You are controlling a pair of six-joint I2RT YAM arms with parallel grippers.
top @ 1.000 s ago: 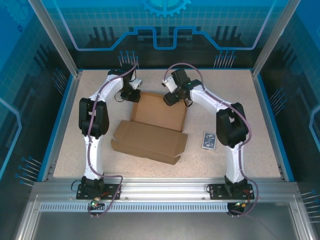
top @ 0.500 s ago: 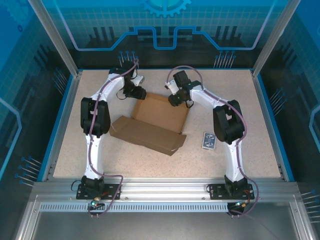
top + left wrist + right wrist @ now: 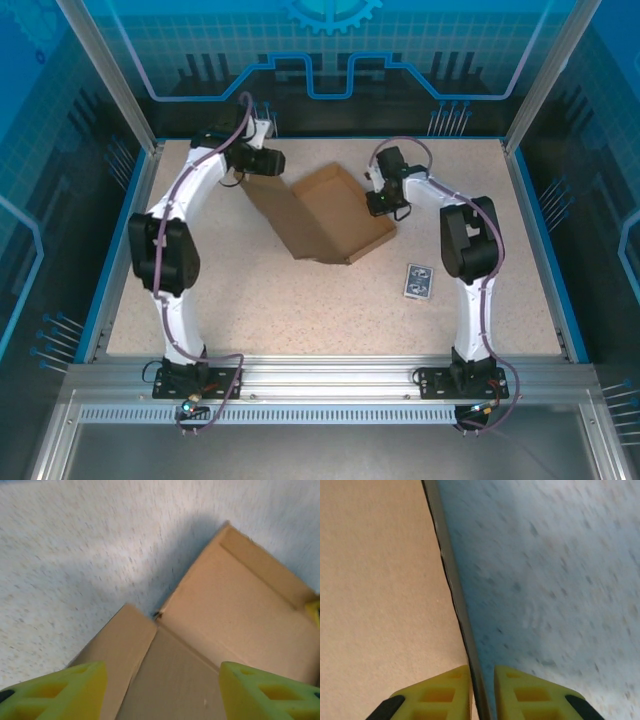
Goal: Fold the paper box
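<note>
Top external view: where's the paper box [image 3: 335,215] sitting? It's the plain brown die-cut cardboard thing with flaps. — kev

It's in the far half of the speckled beige table [image 3: 300,300], roughly mid-width and skewed to the edges. There's a darker panel running along its left side. Can't tell if it's lying fully flat or propped up a bit. — mo

And the left gripper [image 3: 275,160]? — kev

It's up by the far-left corner of the box, near the table's far edge. On the left wrist cam the yellow fingers [image 3: 60,690] are spread wide with nothing pinched between them, just cardboard flaps under the gap. — mo

Right gripper [image 3: 385,205]? — kev

It's at the box's right edge. The right wrist view is pretty clear: the two yellow fingers [image 3: 437,695] are squeezed almost together, with the thin edge of a cardboard panel running straight up between them. So it's straddling the box wall, tan cardboard on one side and table on the other. — mo

Anything else on there? — kev

A small blue-patterned card pack [image 3: 419,281], lying flat toward the right edge, nearer than the box and apart from it. — mo
</note>
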